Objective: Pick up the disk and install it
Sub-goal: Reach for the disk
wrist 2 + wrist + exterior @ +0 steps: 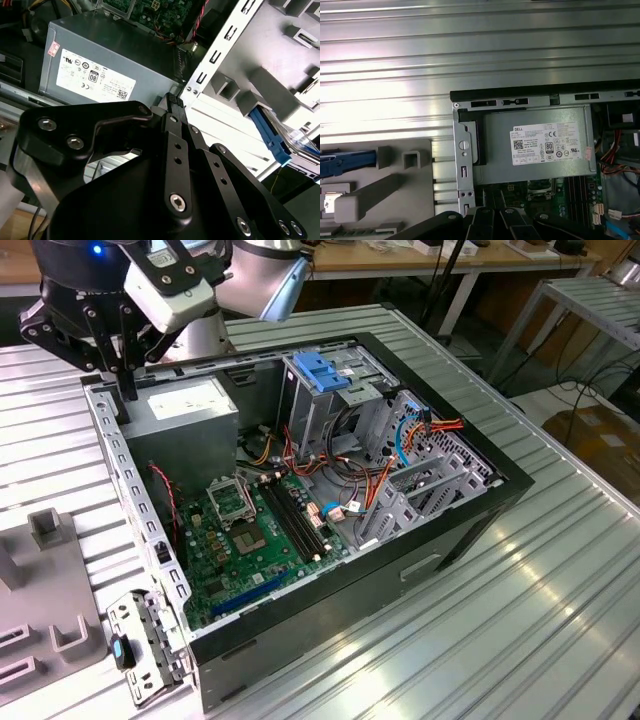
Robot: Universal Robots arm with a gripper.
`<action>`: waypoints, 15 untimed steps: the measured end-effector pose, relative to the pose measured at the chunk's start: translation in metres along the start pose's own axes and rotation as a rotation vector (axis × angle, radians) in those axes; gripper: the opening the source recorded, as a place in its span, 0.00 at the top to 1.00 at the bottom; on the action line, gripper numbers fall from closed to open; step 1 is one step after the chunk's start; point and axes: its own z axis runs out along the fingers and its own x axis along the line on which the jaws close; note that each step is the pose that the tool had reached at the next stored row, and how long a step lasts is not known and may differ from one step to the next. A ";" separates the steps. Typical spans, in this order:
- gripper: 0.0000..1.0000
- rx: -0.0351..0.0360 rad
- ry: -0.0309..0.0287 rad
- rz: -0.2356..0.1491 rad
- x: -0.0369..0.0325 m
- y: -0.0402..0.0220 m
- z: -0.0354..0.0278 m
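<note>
The disk sits in a grey fixture off the computer case; its blue side rail (270,136) shows in the second wrist view, and the same blue rail (347,161) appears in the first wrist view. My black gripper (124,390) hangs over the case's rear corner at the exterior view's left, beside the grey power supply box (188,410). Its fingertips (171,102) are pressed together with nothing between them. The gripper is well apart from the disk.
The open computer case (470,530) lies on a ribbed metal table (520,640), with motherboard, cables and a blue latch on a grey metal cage (320,375) inside. The grey fixture (45,585) stands at the exterior view's left. A loose metal bracket (145,650) leans at the case's front corner.
</note>
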 end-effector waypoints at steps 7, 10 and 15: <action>0.89 0.0000 0.0000 0.000 0.0064 -0.0005 -0.0002; 0.89 0.0000 0.0000 0.000 0.0087 -0.0007 -0.0003; 0.89 0.0000 0.0000 0.000 0.0140 -0.0011 -0.0004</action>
